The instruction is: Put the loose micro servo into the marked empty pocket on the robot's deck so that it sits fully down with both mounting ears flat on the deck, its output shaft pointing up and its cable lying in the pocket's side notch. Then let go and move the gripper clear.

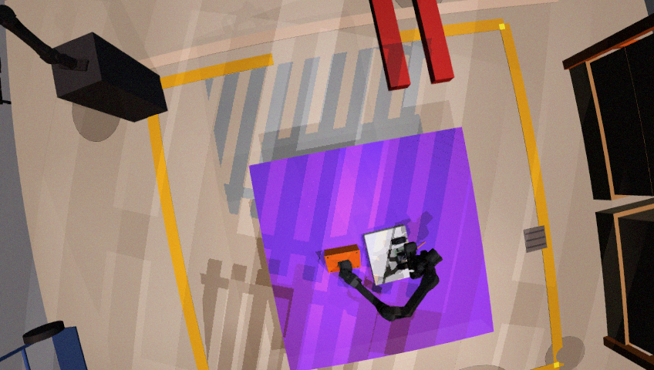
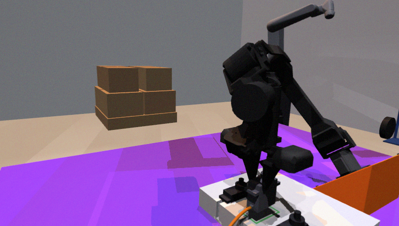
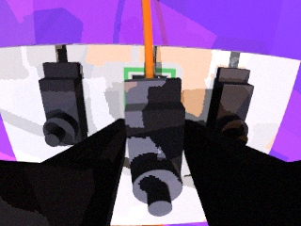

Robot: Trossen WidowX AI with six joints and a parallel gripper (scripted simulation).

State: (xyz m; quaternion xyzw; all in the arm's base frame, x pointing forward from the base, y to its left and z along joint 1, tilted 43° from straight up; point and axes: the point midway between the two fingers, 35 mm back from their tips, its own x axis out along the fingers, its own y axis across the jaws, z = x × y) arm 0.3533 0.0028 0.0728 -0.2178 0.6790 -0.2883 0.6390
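Purple mat [image 1: 321,192], seen whole only from the top view; white deck [image 2: 322,201]; arm folded, wrist pointing down; gripper [image 3: 153,145] clenched on the micro servo [image 3: 152,116], shaft toward us; we see its orange cable [image 3: 146,19] over the green-marked pocket [image 3: 132,73] in the wrist view.

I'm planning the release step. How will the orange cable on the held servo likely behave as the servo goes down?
Probably floppy: the orange cable curves away from the servo instead of standing straight. It looks thin and light, so it should trail where the servo leads. It may not settle by itself; the gripper holds the servo over the green-marked pocket, whose notch is hidden.
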